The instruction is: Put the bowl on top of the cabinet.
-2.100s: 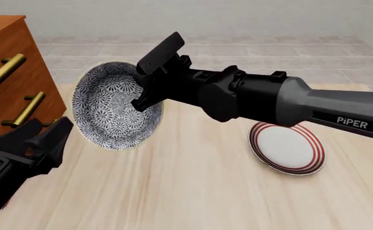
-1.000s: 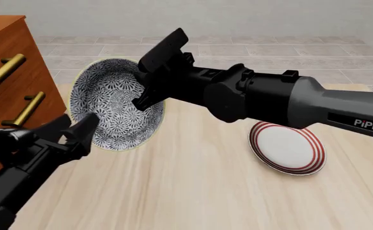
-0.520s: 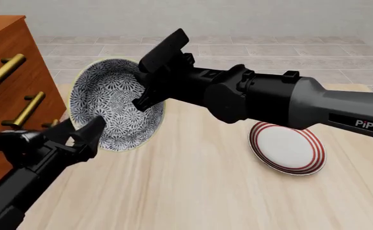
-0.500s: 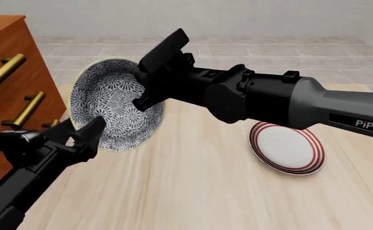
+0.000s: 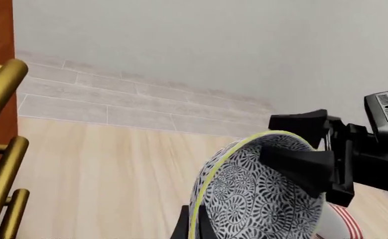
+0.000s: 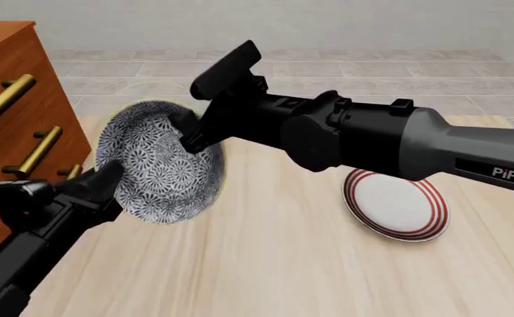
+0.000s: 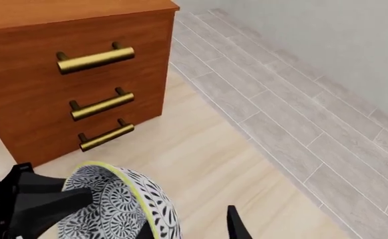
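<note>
Since the right hand point(image 6: 191, 135) hasn't budged, the bowl point(image 6: 156, 168) dipping looks like a handover | left hand point(image 6: 94, 188) now at its lower rim | can't tell which hand's clamped | bowl's off the worktop point(image 6: 266, 264), beside the cabinet point(image 6: 10, 99), below its top

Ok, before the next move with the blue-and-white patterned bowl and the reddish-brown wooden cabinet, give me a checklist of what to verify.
1. Blue-and-white floral bowl in hand: ok, on edge between both grippers.
2. Left gripper hold on the lower rim: cannot tell; the rim runs between its fingers, closure hidden.
3. Right gripper hold on the upper rim: cannot tell.
4. Bowl above the reddish-brown drawer cabinet top: not ok, it hangs level with the brass handles.
5. Cabinet top free: cannot tell, only part shows.
6. White red-ringed plate out of the way: ok, lying apart on the right.
</note>
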